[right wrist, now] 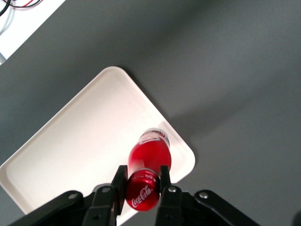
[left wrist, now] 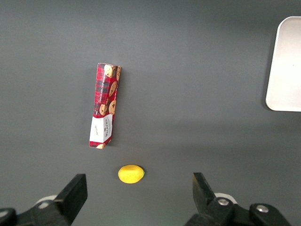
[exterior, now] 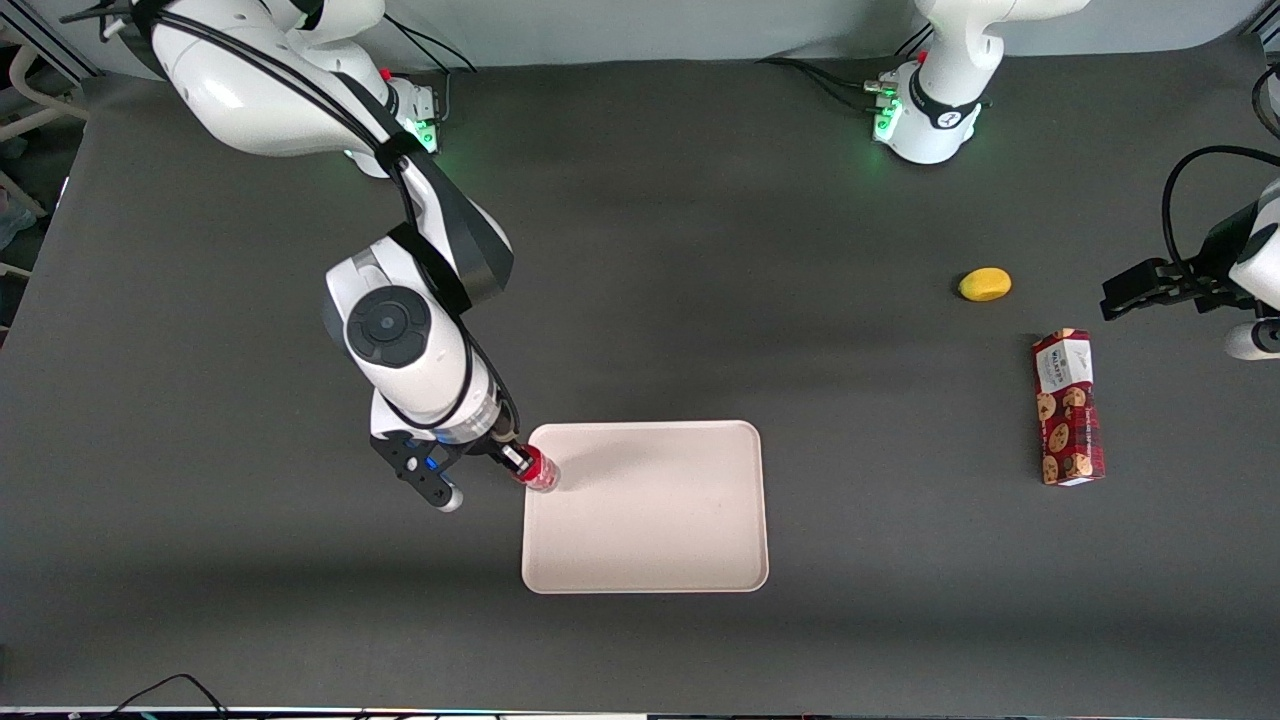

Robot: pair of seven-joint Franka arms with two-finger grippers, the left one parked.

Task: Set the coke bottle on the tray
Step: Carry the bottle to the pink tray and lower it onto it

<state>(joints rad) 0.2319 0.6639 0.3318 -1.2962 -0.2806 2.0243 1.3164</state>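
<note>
Even, soft light falls from above on the matte dark grey table (exterior: 640, 300), which shows no glare. Broad, faint shadows lie across it. The large pale cream-pink tray (exterior: 650, 510) looks bright, almost washed out. All views are sharp.

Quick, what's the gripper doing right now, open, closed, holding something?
Gripper: shut on the coke bottle, gripping it at the cap, above the tray at its edge toward the working arm.

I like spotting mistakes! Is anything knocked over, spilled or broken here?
Nothing is spilled or broken. The cookie box lies flat on the table, near the lemon. The tool is shut on the coke bottle at its cap, holding it over a corner of the tray.
</note>
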